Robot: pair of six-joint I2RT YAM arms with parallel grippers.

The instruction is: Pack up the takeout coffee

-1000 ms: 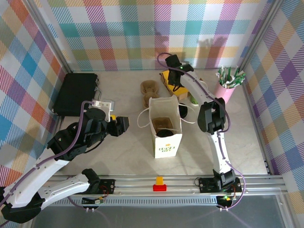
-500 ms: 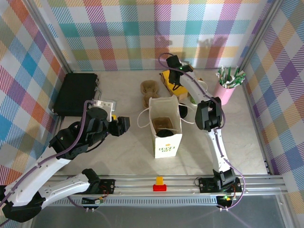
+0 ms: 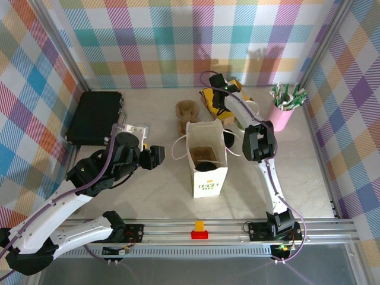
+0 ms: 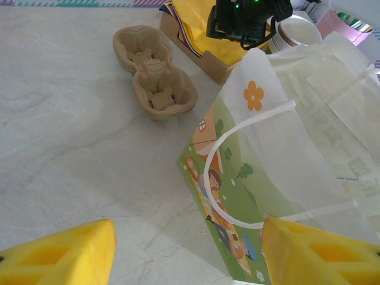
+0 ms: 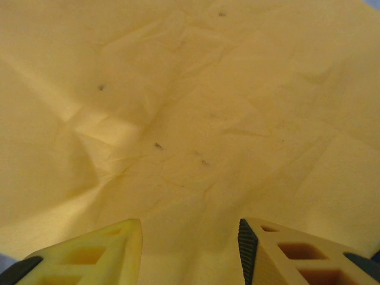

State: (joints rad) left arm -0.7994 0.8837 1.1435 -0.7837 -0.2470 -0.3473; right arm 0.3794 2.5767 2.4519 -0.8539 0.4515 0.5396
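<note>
As my right gripper [image 5: 189,228] has moved farther over the yellow paper [image 5: 190,107], spread and empty like my left gripper [image 3: 153,158], I judge a sheet gets packed next.

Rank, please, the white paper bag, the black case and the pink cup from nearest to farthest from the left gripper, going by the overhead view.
Measured from the left gripper:
1. white paper bag, just to its right, mid-table.
2. black case, behind it, on the table's left side.
3. pink cup, far across the table at the back right.
</note>
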